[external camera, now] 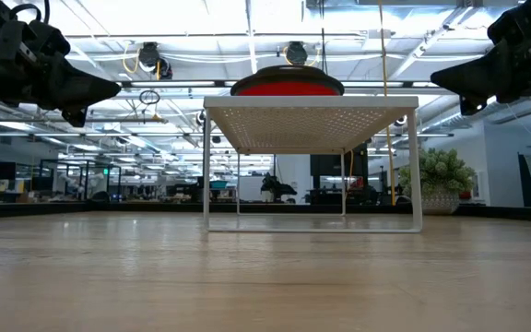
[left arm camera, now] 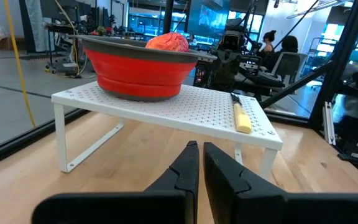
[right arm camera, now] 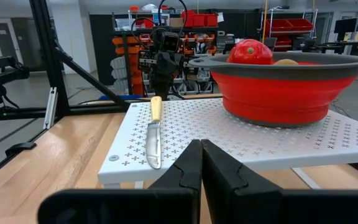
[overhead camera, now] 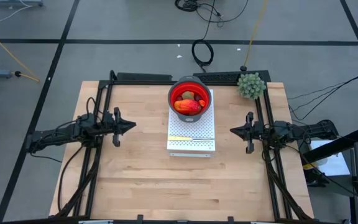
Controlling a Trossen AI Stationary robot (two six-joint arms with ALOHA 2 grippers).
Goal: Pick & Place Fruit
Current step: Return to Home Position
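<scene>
Winding down: little left to do, little left to spill

Judging by the layout, the sorting is done. The toy fruit sits heaped inside the red collapsible strainer bowl. The bowl stands on the upper half of the white perforated metal shelf, at upper centre of the overhead frame. A yellow-handled knife lies crosswise on the shelf's lower half, near the bowl but apart from it.

What could go wrong now is mostly a stray swing. In the wrist views the largest red-orange piece pokes above the bowl's rim, so a knock to the shelf legs would probably roll it out. The knife rests fairly close to the shelf's edge and would likely slide off with the same jolt. Neither seems likely, since both arms sit well apart from the shelf, one at centre left and one at centre right of the wooden tabletop. The green spiky ball plant in the upper right is near the right arm and could be brushed if that arm swings wide.

The left fingers are clenched, with only a hairline slit between them, gripping nothing and touching nothing. The right fingers are pressed together likewise, empty, and point at the shelf from the opposite side.
</scene>
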